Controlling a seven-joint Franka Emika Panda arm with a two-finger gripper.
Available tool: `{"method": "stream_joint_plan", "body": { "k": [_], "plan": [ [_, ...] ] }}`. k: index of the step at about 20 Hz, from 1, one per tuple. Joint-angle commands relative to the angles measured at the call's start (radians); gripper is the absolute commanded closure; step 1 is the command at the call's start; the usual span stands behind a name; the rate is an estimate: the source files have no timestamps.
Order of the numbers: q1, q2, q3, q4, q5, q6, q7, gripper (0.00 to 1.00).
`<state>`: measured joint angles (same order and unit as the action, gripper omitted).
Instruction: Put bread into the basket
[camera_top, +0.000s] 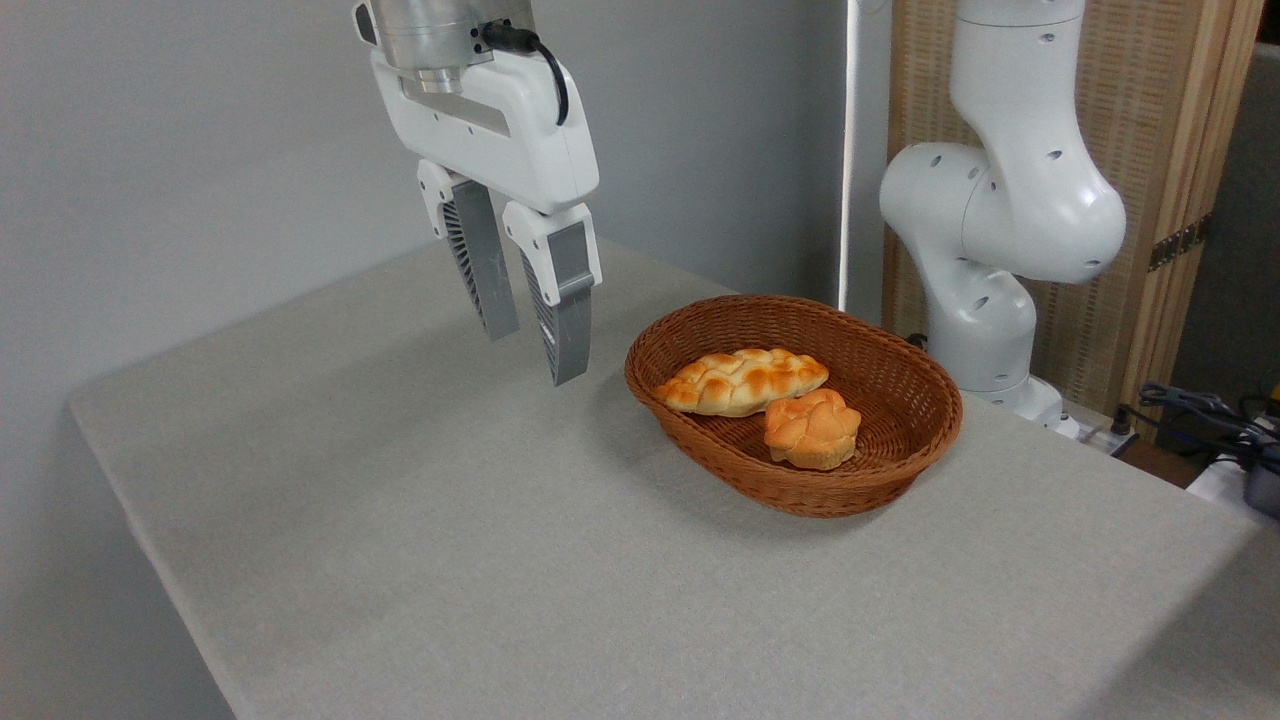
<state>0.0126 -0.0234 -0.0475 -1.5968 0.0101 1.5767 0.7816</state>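
With the bread (812, 429) lying in the basket (900, 470) right of the empty, parted jaws, the gripper (535, 355) seems finished and needs only retreat.

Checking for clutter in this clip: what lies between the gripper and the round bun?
In the camera view, bare table, then the basket's near rim and the braided loaf lie between the empty, open gripper and the bun.
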Motion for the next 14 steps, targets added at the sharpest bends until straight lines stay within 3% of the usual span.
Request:
{"method": "stream_joint_plan", "body": {
  "k": [1,14],
  "plan": [
    [-0.002,0.011,0.005,0.023,-0.038,-0.024,-0.019,0.00],
    [0.000,0.010,0.012,0.024,-0.047,-0.026,-0.009,0.00]
  ]
}}
